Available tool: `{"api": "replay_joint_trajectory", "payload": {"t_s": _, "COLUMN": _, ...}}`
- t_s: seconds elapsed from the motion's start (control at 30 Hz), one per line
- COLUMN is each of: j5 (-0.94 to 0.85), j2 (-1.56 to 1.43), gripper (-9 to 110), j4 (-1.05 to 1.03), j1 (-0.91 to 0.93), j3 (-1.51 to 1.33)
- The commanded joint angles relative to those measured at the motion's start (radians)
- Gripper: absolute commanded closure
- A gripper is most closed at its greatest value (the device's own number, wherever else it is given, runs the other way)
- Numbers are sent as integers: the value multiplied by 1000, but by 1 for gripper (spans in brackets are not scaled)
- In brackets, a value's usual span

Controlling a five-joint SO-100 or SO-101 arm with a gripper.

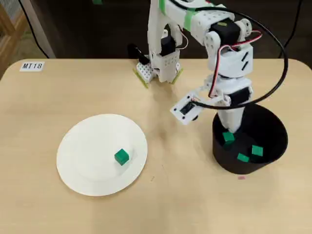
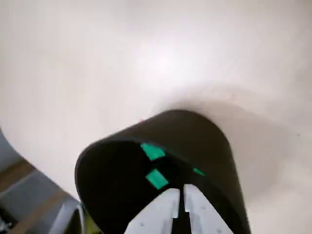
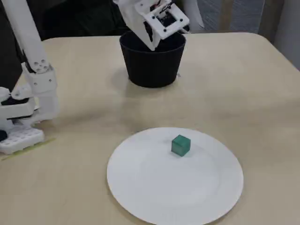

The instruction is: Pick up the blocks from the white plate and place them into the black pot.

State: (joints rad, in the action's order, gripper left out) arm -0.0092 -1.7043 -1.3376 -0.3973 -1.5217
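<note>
— Tan table (image 1: 161, 204), dark room behind. Where are the blocks?

— One block (image 1: 122, 156) sits on the plate (image 1: 78, 146). Three lie in the pot (image 1: 270, 129).

— And the gripper (image 2: 179, 197)?

— Down in the pot, fingers almost shut, holding nothing I can see.

— How do I grab the last one?

— It looks light and hard. Pinch two flat sides, not the corners, or it may slip.

a lab or robotics workroom, by the look of it. a plain pale wooden table (image 1: 44, 112) carries a printed label reading "mt18" (image 1: 32, 66) at ten o'clock in the overhead view. the white 3d-printed arm (image 1: 165, 44) is fixed at the twelve o'clock edge, with loose black cables (image 1: 273, 36) looping past. dark surroundings lie behind.
</note>
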Motion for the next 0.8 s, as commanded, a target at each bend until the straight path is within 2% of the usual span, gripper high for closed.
{"api": "replay_joint_trajectory", "payload": {"t_s": 0.0, "j5": 0, "j2": -64, "gripper": 104, "j4": -23, "j1": 137, "j3": 58}}
{"api": "replay_joint_trajectory", "payload": {"t_s": 0.2, "j5": 6, "j2": -14, "gripper": 104, "j4": 12, "j1": 321, "j3": 74}}
{"api": "replay_joint_trajectory", "payload": {"t_s": 0.43, "j5": -160, "j2": 94, "gripper": 104, "j4": -106, "j1": 509, "j3": 120}}
{"api": "replay_joint_trajectory", "payload": {"t_s": 0.6, "j5": -28, "j2": 109, "gripper": 104, "j4": -129, "j1": 592, "j3": 144}}
{"api": "replay_joint_trajectory", "payload": {"t_s": 0.77, "j5": 97, "j2": 173, "gripper": 104, "j4": -181, "j1": 591, "j3": 186}}
